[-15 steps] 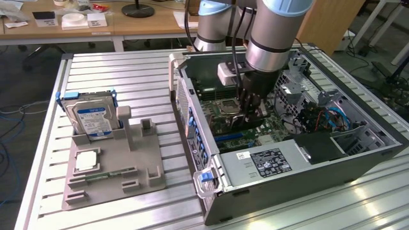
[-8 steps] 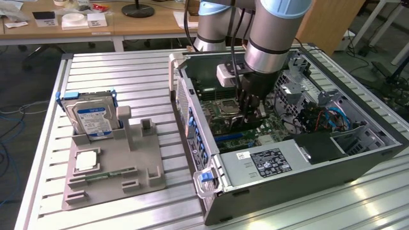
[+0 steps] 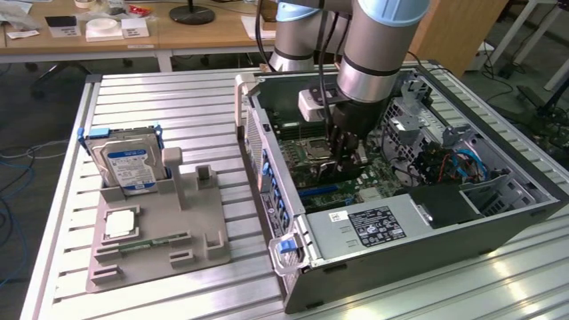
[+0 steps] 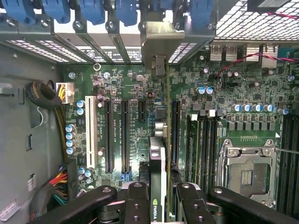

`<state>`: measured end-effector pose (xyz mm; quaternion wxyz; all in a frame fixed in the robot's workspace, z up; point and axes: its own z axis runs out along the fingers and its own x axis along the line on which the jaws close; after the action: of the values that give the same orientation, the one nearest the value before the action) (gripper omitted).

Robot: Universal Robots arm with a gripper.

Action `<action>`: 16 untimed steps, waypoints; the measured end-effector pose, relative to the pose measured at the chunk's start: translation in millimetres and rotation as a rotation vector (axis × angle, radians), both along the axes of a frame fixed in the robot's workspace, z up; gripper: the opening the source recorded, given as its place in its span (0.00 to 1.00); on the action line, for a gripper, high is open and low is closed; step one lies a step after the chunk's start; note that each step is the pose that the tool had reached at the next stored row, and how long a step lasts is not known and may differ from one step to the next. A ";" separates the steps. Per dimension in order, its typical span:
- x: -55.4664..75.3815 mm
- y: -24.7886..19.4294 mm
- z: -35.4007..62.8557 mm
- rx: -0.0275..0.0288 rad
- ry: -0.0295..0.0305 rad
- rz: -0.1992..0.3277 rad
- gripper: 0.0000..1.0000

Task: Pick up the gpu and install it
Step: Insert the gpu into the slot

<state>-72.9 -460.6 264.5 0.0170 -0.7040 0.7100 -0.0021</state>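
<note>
So the pickup part looks done: the gpu (image 4: 157,168) isn't lying out on the table, it's inside the open computer case (image 3: 427,233), clamped in the gripper (image 4: 162,200). From the wrist view you see the card edge-on, a thin dark strip with a green logo near the fingers (image 4: 138,203), which press in on its two flat faces, so the jaws are part-way closed, pinching the board rather than spread wide. The bit that matters for lining up is that the card hangs straight under the gripper, not off to one side. Its long axis runs away from the fingers toward the rear wall of the case, where its pale metal bracket (image 4: 161,39) sits right up by the row of blue latches (image 4: 93,9). That axis looks parallel to the long black slots (image 4: 125,135) on the motherboard (image 4: 140,79), and the card sits between those slots and the CPU socket (image 4: 247,175). I can't tell whether its bottom edge is touching a slot or just hovering above, since the card hides what's under it. In the exterior view the arm reaches down into the middle of the case, and well off on the exterior view's left the hard drive (image 3: 129,163) stands in its grey holder (image 3: 160,253), nowhere near the action. There's only one arm here, so no question of which is closer.
</note>
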 end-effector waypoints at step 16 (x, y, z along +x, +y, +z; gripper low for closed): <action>-6.2 0.0 -0.3 -0.0001 0.0001 -0.001 0.27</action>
<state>-79.0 -460.6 264.2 0.0170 -0.7037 0.7103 -0.0021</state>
